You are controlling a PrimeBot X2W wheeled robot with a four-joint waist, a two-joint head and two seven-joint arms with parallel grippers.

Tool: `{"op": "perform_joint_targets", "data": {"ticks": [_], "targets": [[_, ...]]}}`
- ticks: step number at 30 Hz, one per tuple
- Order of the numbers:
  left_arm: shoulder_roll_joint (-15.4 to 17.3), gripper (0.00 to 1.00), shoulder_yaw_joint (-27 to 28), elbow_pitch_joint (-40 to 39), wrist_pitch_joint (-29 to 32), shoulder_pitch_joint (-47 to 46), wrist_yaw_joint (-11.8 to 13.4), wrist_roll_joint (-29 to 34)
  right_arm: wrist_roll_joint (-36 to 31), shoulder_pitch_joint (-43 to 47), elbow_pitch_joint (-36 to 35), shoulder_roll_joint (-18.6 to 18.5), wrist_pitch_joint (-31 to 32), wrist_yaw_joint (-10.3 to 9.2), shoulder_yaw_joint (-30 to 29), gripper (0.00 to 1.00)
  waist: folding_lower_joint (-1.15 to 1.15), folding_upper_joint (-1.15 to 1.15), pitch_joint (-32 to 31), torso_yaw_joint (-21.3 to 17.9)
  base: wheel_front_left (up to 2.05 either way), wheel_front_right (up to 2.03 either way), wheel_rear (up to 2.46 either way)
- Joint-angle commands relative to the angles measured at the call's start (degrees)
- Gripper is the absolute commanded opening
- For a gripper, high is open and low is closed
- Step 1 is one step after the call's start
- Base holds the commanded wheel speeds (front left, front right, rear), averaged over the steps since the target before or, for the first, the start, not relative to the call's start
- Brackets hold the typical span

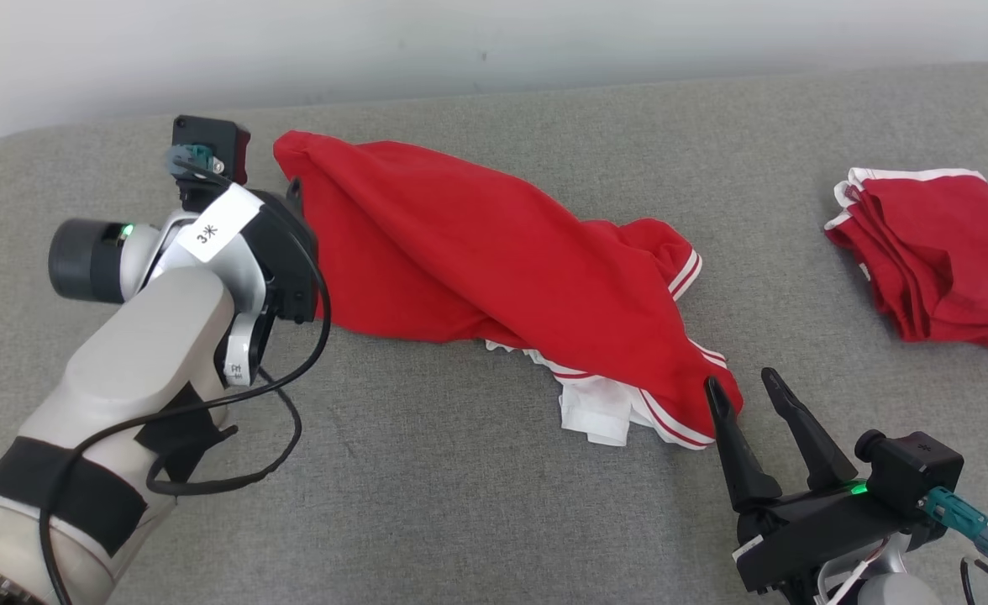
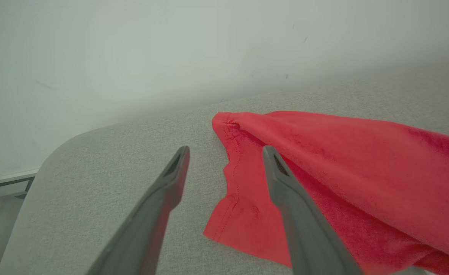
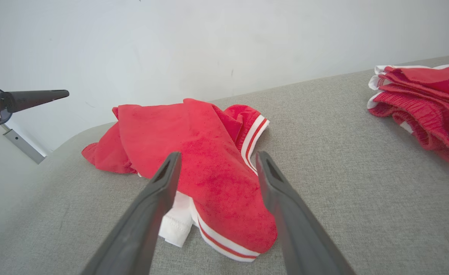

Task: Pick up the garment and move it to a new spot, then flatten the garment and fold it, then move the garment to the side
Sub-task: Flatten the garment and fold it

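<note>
A red garment (image 1: 477, 244) with white-striped hems lies crumpled in a long diagonal heap on the grey padded surface (image 1: 494, 504). My left gripper (image 2: 224, 152) hovers open at the garment's (image 2: 343, 160) far left corner, and the cloth edge lies below and between its fingers, not pinched. In the head view the left wrist (image 1: 242, 244) sits against that same end. Open too, my right gripper (image 1: 739, 380) has its tips at the striped near-right end. In the right wrist view, this gripper (image 3: 218, 154) frames the garment (image 3: 209, 130) with nothing held.
A second red garment (image 1: 939, 252), folded, lies at the far right of the surface; the right wrist view has this folded garment (image 3: 427, 99) at its upper right. A pale wall (image 1: 494, 42) runs behind the surface. One finger of the left gripper (image 3: 37, 97) points in from the left edge.
</note>
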Motion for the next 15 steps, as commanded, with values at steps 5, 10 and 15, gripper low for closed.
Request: {"op": "perform_joint_targets", "data": {"ticks": [5,10,15], "targets": [[0.8,1.0,-1.21,1.62,2.33,1.23,-2.27,-0.65,-0.57,0.52,-0.8,-0.13,0.31,-0.01,-0.03,1.0,0.0,0.0,-0.13,0.15,0.0,0.0,0.0],[1.69,1.0,-2.37,3.02,3.55,1.56,-2.83,0.04,-0.98,0.59,-1.7,-0.14,0.88,-0.01,0.18,1.0,0.0,0.0,0.93,-0.44,0.0,0.0,0.0],[2.95,1.0,-3.1,4.32,4.94,1.95,-3.32,0.11,-1.35,0.33,-2.58,-0.13,1.31,-0.01,-0.22,1.0,0.0,0.0,2.68,-1.08,0.0,0.0,0.0]]}}
